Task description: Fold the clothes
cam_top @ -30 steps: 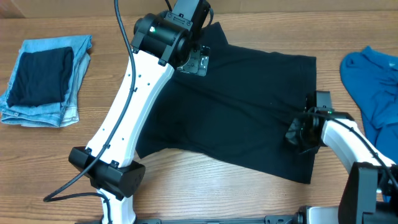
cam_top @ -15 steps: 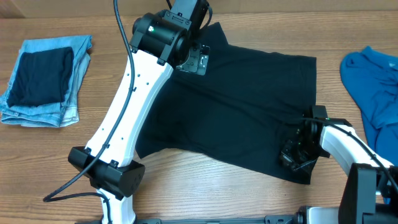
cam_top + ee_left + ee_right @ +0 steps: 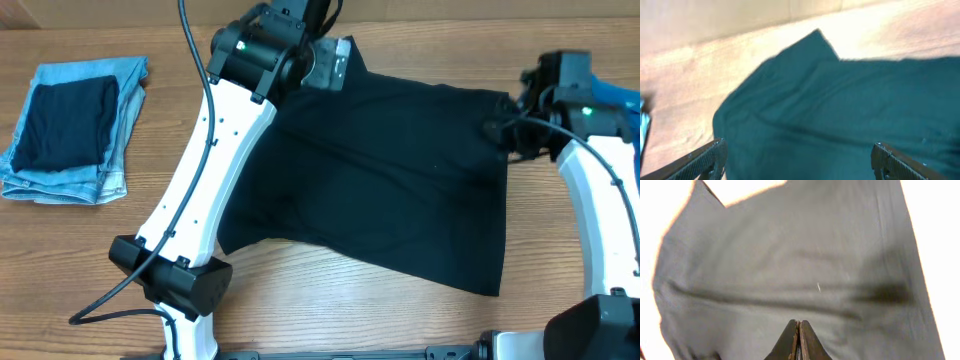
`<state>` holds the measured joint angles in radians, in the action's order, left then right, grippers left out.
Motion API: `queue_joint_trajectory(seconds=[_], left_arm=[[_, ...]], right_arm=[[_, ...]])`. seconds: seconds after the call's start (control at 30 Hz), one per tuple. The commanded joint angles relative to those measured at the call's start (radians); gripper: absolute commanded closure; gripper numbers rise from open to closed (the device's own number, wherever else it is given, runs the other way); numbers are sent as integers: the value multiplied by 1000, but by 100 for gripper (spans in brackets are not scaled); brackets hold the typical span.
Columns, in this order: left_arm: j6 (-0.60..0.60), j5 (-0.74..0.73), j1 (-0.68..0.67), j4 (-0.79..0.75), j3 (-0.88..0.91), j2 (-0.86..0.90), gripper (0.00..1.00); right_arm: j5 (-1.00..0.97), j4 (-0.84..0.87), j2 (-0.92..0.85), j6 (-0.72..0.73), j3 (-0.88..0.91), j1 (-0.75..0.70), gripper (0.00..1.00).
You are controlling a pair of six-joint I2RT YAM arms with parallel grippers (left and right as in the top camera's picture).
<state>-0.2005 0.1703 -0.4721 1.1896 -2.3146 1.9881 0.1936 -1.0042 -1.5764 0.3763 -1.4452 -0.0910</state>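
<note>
A pale wooden table (image 3: 100,270) is filling the overhead view, and at its left end a folded pair of light-blue jeans (image 3: 118,150) is lying with a dark folded cloth (image 3: 65,122) resting on top, well apart from the work. Moving right, the left gripper (image 3: 797,162) is hovering over the far left corner of the black T-shirt (image 3: 390,190) with its fingers (image 3: 705,157) spread wide and nothing between them. The shirt is lying opened out across the middle of the table, mostly flat but creasing in long ridges, its near left edge looking slightly rolled. At the shirt's far right corner the right gripper (image 3: 799,340) is pointing down over the fabric with its jaws pressed together; no cloth is showing between them. Just beyond it, a bright blue garment (image 3: 625,108) is peeking out past the right arm. I am judging the risks as follows: thin soft fabric is prone to slipping or bunching, so a shallow pinch could be catching one layer only and dragging the shirt askew; uneven pulls from the two corners could be twisting the fold; and the right arm, working so near the blue garment, could be snagging it. No brand, label or writing is showing anywhere, and no neck tag is visible
</note>
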Motion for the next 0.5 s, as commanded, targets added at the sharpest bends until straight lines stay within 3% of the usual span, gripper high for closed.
queue_joint_trajectory(seconds=[0.0, 0.23, 0.47], left_arm=[[48, -84, 35, -47, 2, 51, 5], [131, -262, 187, -182, 2, 172, 3], [272, -341, 262, -356, 2, 322, 4]], right_arm=[[-59, 64, -81, -12, -38, 0, 96], [-6, 343, -289, -81, -38, 1, 96], [-73, 455, -391, -82, -38, 1, 96]])
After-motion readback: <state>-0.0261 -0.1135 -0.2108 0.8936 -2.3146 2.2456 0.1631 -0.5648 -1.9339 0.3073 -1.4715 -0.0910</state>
